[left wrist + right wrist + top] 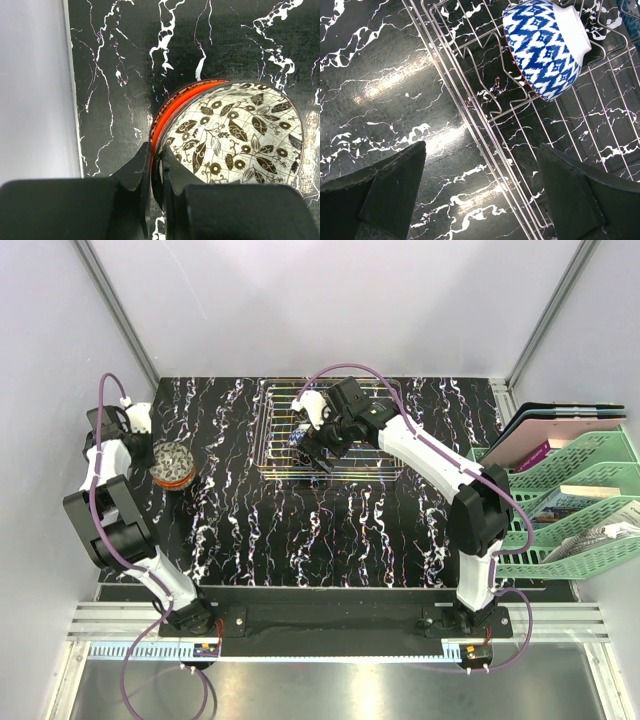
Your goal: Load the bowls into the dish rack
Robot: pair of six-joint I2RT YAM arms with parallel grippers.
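Note:
A bowl with an orange outside and a black leaf pattern inside (173, 463) sits on the black marble table at the far left. My left gripper (152, 452) is shut on its rim; the left wrist view shows the bowl (235, 135) with the gripper (157, 152) pinching its near edge. The wire dish rack (268, 430) stands at the back centre. A blue-and-white zigzag bowl (545, 47) lies on its side inside the rack (470, 125), and also shows in the top view (298, 444). My right gripper (481, 147) is open and empty over the rack's edge, also in the top view (320, 452).
Green stacked plastic trays (570, 505) with papers and folders stand at the right edge of the table. White walls enclose the table on the left, back and right; the left wall (35, 90) is close to the orange bowl.

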